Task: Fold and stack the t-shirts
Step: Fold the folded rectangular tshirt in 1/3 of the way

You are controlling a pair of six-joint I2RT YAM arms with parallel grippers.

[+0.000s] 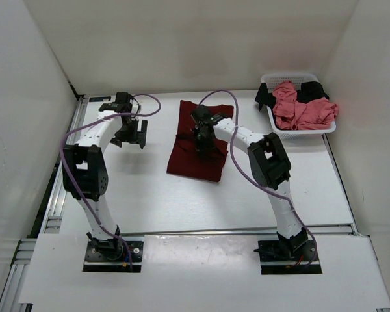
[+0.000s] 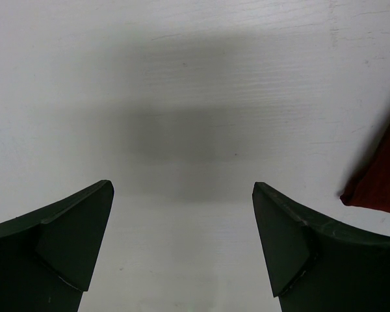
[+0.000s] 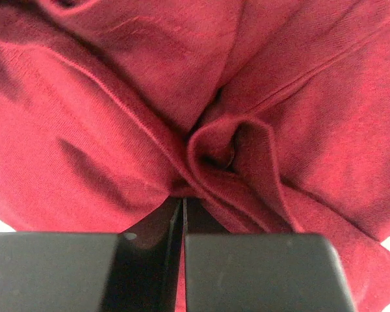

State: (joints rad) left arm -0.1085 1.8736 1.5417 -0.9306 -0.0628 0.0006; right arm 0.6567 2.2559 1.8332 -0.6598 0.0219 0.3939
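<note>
The dark maroon t-shirt [image 1: 187, 158] is laid flat on the bench [image 1: 149, 195], near the middle and between the two arms. It is seen as an oblong whose long axis runs from the far side towards the near edge, with the near end leaning slightly to the left. Which end is the collar cannot be told.

The right gripper [image 1: 203, 144] is set down on the shirt's right half, about midway along its length. In the right wrist view its fingers are pressed together, and a bunched ridge of red cloth is pinched at their tips, with creases fanning out from the pinch.

The left gripper [image 2: 182, 187] is held spread wide above bare bench to the left of the shirt, grasping nothing. A corner of the maroon cloth is seen at the right edge of its view.

At the far right corner a white perforated basket [image 1: 307, 134] is placed. The salmon pink t-shirt [image 1: 299, 110] is heaped in it, and the black t-shirt [image 1: 310, 91] is draped behind it and over the left rim.
</note>
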